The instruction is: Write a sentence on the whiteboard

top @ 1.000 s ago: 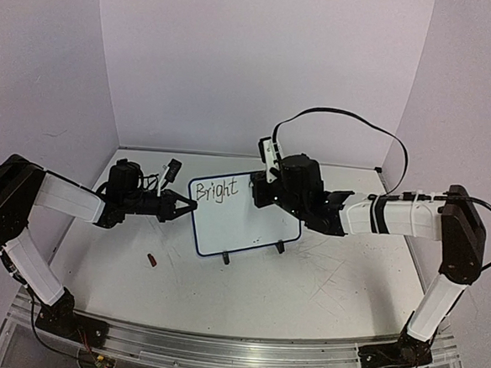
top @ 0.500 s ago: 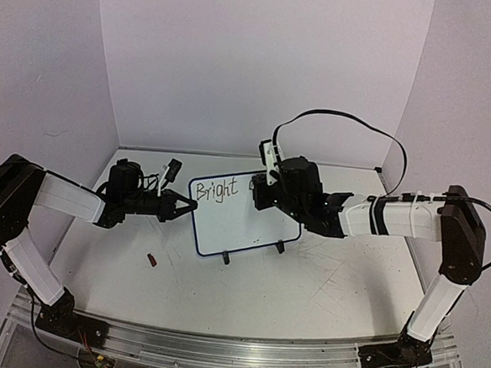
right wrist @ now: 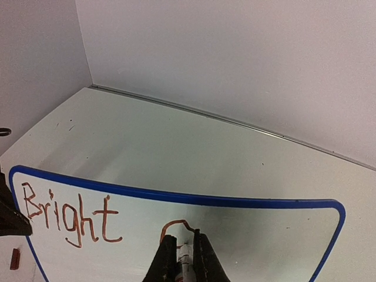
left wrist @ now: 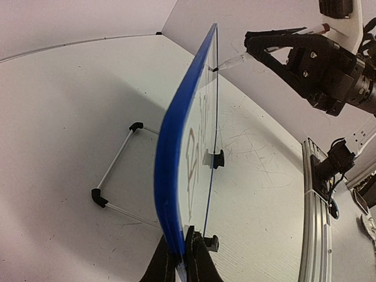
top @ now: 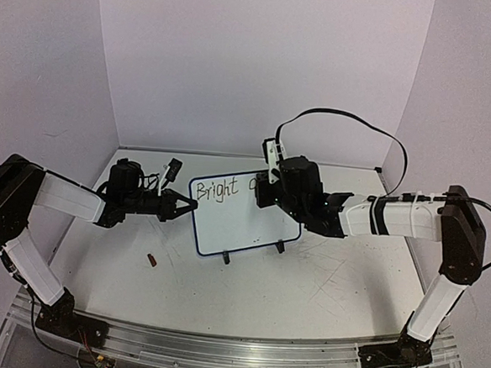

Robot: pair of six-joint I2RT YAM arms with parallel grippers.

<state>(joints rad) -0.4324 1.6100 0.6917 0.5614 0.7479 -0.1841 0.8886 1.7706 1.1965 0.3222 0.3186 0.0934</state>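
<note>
The whiteboard [top: 247, 222] stands upright on two black feet at the table's middle. The sentence reads only "Bright" [top: 216, 188] on its top line, followed by a fresh curved stroke [top: 252, 184]. My left gripper [top: 192, 205] is shut on the board's left rim, seen edge-on in the left wrist view [left wrist: 183, 258]. My right gripper [top: 262, 188] is shut on a marker [right wrist: 185, 257] whose tip touches the board at the curved stroke [right wrist: 176, 226]. In the right wrist view the lettering "Bright" [right wrist: 70, 214] looks reddish-brown. The marker's tip [left wrist: 232, 61] also shows in the left wrist view.
A small brown marker cap [top: 152, 260] lies on the table left of the board's front. A wire stand [left wrist: 114, 170] props the board from behind. The board's feet [top: 226, 257] rest on the scratched tabletop. Walls close in the back and both sides.
My right gripper has shifted slightly right with the marker, and a curved stroke has appeared after "Bright". The left gripper and the board have not moved.
</note>
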